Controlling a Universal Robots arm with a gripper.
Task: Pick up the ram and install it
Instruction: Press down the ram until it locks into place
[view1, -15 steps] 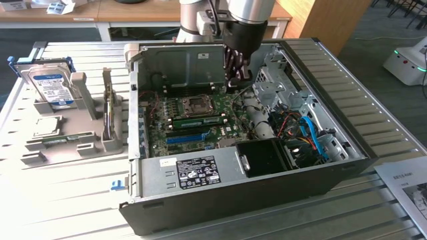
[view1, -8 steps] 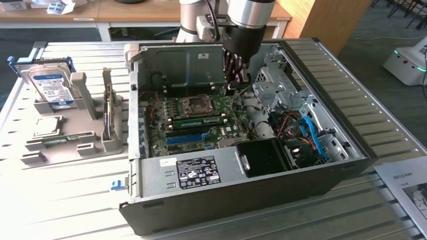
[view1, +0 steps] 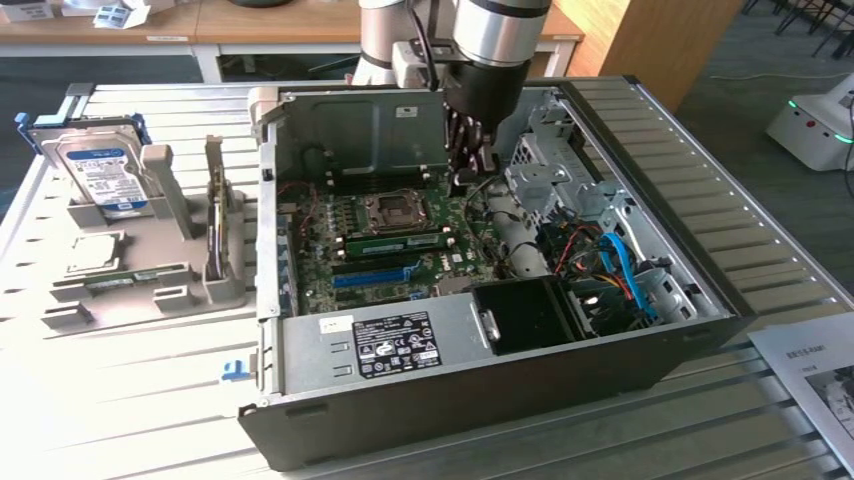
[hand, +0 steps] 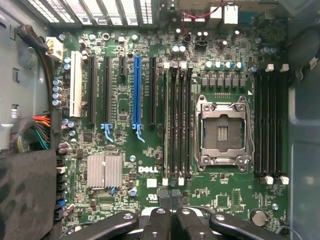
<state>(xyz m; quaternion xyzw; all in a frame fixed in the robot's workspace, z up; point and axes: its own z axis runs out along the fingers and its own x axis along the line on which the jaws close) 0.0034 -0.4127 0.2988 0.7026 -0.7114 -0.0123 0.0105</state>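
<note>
Exterior view: the end effector (view1: 470, 168) hangs inside the open computer case (view1: 314, 345), over the motherboard (view1: 320, 215) and near the processor socket (view1: 395, 208). A green stick stands on edge in the memory slots, between that socket and the blue slot (view1: 374, 277), and I read it as the ram (view1: 394, 243). A similar green stick (view1: 134, 277) lies in the grey holder (view1: 167, 295) on the tabletop (view1: 120, 400), at the exterior view's left near the hard drive (view1: 104, 175). Wrist view: the end effector (hand: 172, 197) is fully closed. Its fingers (hand: 160, 220) are pressed together with nothing visible between them, and they sit at the latch end of the memory slots (hand: 178, 122). From straight above I cannot separate the stick's top edge from the slots. I judge the step in hand to be seating. To do it well, I keep the closed tips centred on the stick's edge, press straight down without tilt and load both ends evenly. I then confirm that the white latches (hand: 173, 178) stand closed. I stay clear of the processor socket (hand: 222, 131) and the capacitors (hand: 220, 65).
</note>
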